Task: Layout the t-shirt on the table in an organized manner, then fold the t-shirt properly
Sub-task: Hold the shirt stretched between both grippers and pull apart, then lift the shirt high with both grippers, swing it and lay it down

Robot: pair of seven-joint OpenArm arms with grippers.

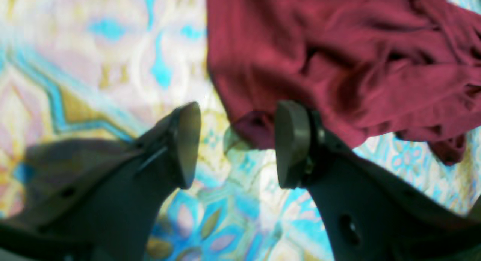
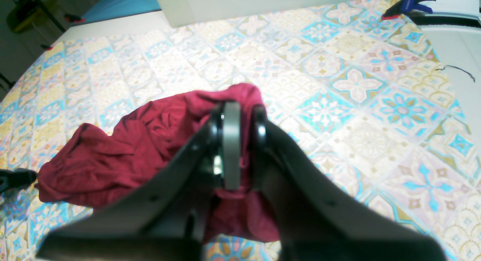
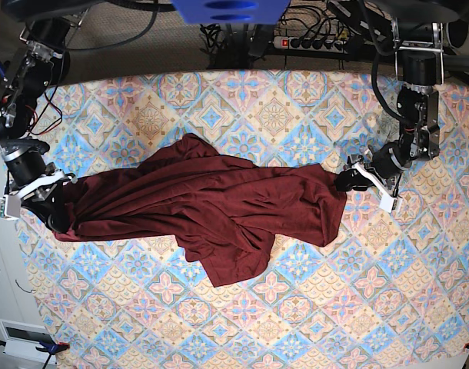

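Observation:
The dark maroon t-shirt lies crumpled and stretched sideways across the middle of the patterned table. In the base view my left gripper sits at the shirt's right end. In the left wrist view the left gripper is open just above the cloth-covered table, and the t-shirt edge lies loose right beyond its fingertips. My right gripper is at the shirt's left end. The right wrist view shows the right gripper shut on a bunched fold of the t-shirt.
A blue clamp grips the table's front left corner. Beyond the back edge lie a power strip and cables. A white box sits off the front left corner. Patterned cloth lies bare in front of the shirt.

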